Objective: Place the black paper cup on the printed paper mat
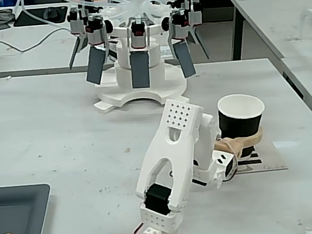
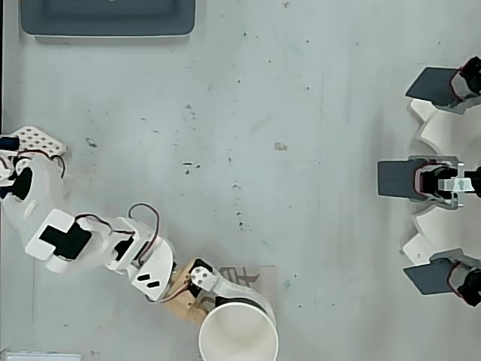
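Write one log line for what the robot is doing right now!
tool: shut on black paper cup | cup: upright, over printed paper mat | dark grey tray: empty, far from arm

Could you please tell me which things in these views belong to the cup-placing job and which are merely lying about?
Job:
black paper cup
printed paper mat
gripper, closed around the cup

Lying about:
dark grey tray
white multi-armed device

Fixed view high behind my base, facing across the table, overhead view straight down, both sharing my arm, lower frame.
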Tool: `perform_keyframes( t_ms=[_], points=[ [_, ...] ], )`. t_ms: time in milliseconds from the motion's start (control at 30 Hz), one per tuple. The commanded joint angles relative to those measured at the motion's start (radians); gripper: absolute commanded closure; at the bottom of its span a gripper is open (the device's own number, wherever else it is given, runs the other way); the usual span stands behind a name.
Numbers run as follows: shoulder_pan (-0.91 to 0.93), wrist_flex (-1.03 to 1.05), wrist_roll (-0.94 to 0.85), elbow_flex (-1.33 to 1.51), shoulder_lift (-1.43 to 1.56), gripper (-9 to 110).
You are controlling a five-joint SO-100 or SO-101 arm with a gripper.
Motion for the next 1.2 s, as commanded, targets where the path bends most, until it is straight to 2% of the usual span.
perform_keyframes(
  t_ms=[0, 333, 667, 867, 1167],
  points=[
    [0.011, -0.028, 0.008, -0.035, 0.018, 95],
    [0.040, -0.028, 0.009, -0.031, 0.032, 85],
    [0.084, -0.028, -0.003, 0.026, 0.084, 57],
    [0.094, -0.028, -0.006, 0.120, 0.192, 53],
    [0.100, -0.028, -0.012, 0.357, 0.434, 54]
  ],
)
